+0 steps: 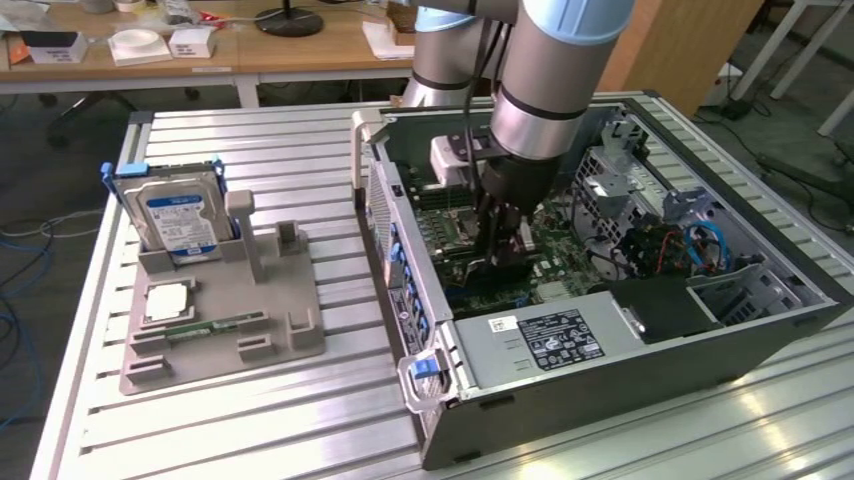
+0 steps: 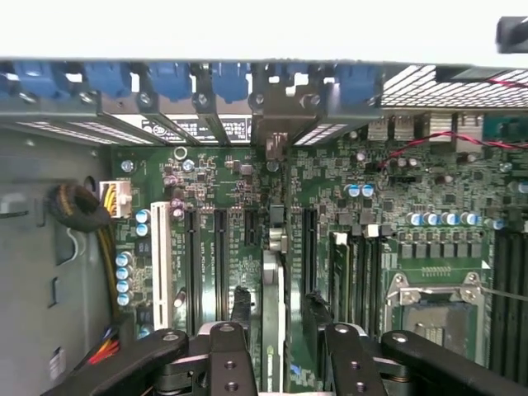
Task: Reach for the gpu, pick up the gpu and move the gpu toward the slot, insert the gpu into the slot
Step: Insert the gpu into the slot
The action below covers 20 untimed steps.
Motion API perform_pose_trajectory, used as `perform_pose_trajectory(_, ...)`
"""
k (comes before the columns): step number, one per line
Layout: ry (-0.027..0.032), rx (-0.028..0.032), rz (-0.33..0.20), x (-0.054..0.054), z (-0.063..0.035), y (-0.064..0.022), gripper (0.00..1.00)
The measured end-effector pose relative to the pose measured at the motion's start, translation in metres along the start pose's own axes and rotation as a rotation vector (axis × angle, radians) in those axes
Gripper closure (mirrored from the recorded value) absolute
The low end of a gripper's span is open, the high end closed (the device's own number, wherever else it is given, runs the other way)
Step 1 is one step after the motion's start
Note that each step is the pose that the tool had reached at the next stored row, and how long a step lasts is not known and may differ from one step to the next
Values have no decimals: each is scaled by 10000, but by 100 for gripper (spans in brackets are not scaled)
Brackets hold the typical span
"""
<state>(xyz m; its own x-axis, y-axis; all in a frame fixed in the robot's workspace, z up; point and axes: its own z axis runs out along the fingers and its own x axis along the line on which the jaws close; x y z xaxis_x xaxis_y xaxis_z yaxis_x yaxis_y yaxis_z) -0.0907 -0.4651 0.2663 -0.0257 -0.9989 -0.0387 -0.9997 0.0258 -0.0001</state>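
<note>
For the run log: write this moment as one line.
phase: insertion | gripper: part open around gpu, inside the computer case | gpu: edge-on, standing over motherboard slots | seating: cannot tell

The slatted metal table (image 1: 307,150) carries an open computer case (image 1: 627,390) lying on its side, with blue latches (image 1: 423,366) along the wall nearer the exterior view's left. The power supply (image 1: 554,338) (dark label facing up) occupies the corner of the case closest to the camera. Well apart from the case, toward the exterior view's left, a grey fixture (image 1: 220,330) holds a hard drive (image 1: 178,215) upright by its blue label. A green memory stick (image 1: 220,326) lies flat on the fixture. A wooden desk (image 1: 200,55) stands behind the table. Inside the case, the motherboard (image 2: 346,177) shows an empty CPU socket (image 2: 435,318) and a white expansion slot (image 2: 161,264).
</note>
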Motion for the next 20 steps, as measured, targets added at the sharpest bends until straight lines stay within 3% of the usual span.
perform_pose_trajectory(6,-3,30,-1,-2,-61,0,62)
perform_pose_trajectory(8,-3,31,-2,-3,-61,0,75)
perform_pose_trajectory(9,-2,30,-1,-2,-61,0,75)
perform_pose_trajectory(11,-2,30,-1,-2,-62,0,86)
perform_pose_trajectory(13,-1,30,-1,-2,-62,0,90)
perform_pose_trajectory(20,-1,30,-2,-2,-62,0,90)
